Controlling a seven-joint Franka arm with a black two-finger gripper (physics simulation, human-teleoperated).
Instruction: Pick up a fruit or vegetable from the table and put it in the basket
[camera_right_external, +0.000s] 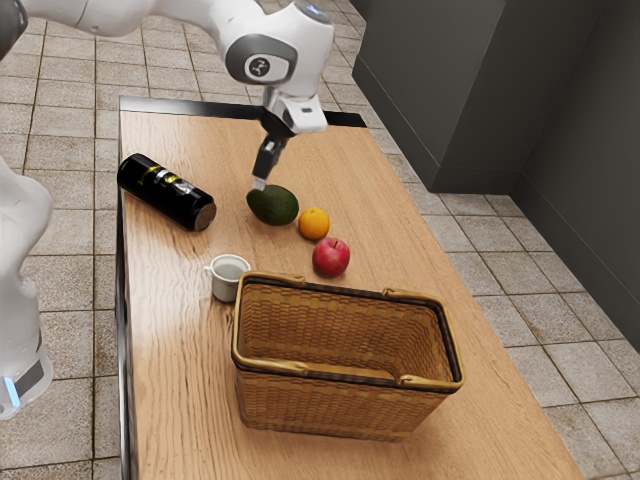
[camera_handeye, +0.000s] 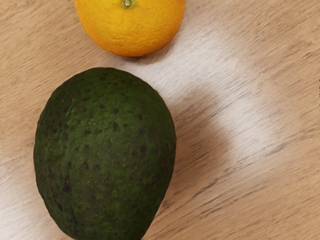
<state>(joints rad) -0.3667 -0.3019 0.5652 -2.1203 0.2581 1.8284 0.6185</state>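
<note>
Dark green avocado (camera_handeye: 105, 155) lies on the tabletop (camera_right_external: 180, 340), its long axis running toward the orange (camera_right_external: 314, 223), broad end facing it, narrow end away, near the end effector (camera_right_external: 260, 184), spread or pressed together I cannot tell.

Pale wooden worktop (camera_right_external: 190, 330) is showing streaky grain and a soft sheen, while the dark green avocado (camera_handeye: 105, 155) is looking pebbly and dull, and the basket (camera_right_external: 330, 405) is displaying rough woven wicker.
</note>
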